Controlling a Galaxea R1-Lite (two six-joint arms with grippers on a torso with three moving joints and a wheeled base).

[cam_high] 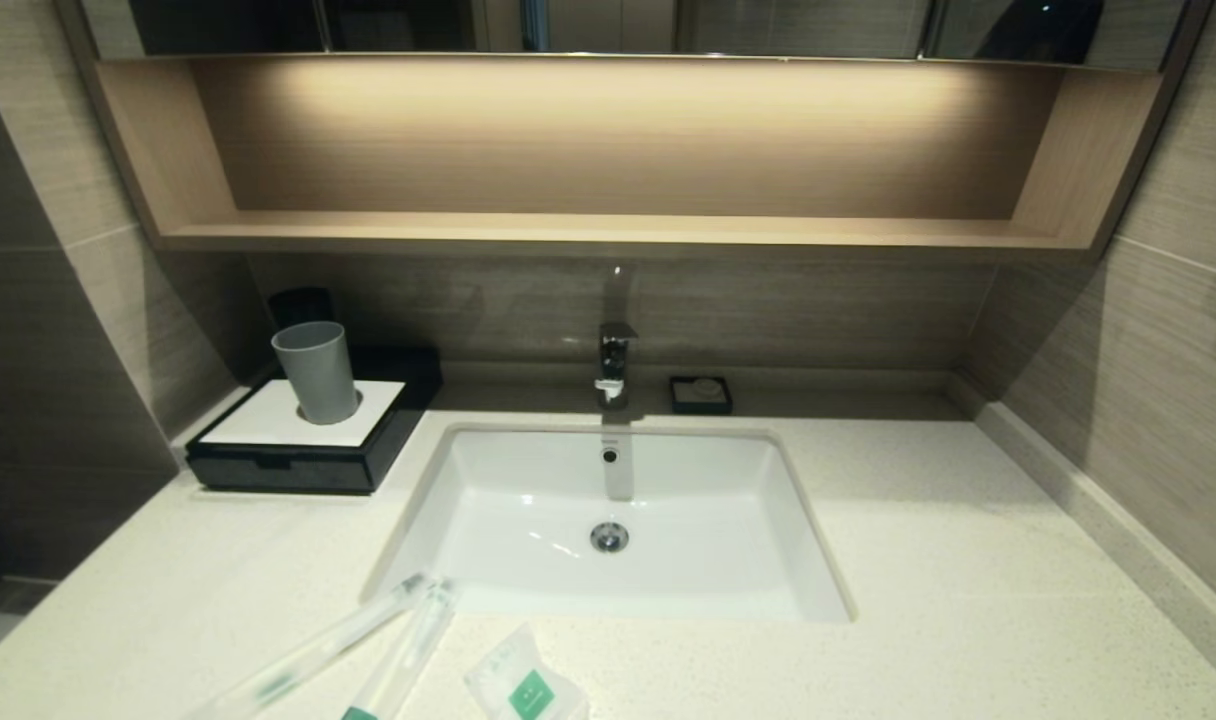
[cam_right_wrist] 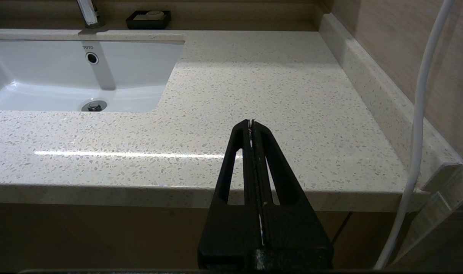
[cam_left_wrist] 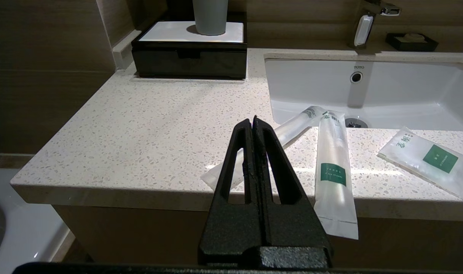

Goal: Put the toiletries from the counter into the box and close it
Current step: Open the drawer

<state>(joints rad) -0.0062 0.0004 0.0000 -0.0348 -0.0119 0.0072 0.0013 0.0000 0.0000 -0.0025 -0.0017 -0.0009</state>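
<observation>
1. Left tool (cam_left_wrist: 253,123): fingers pressed together, empty, held level off the front edge of the surface (cam_left_wrist: 147,125), facing the two wrapped sticks (cam_left_wrist: 332,167) and sachet (cam_left_wrist: 431,160).
2. Right tool (cam_right_wrist: 251,125): likewise closed, empty, off the front edge.
3. Box (cam_high: 303,430): drawer closed, at the back left, grey cup (cam_high: 316,370) on top.

**Both arms parked**

Left gripper (cam_left_wrist: 253,121): fingers pressed together, nothing between them, held level and clear of any surface. Right gripper (cam_right_wrist: 251,123): same pose (fingers together, empty). Neither arm shows in the head view.

sticks (cam_high: 368,640) and sachet (cam_high: 523,685) cut off
</observation>
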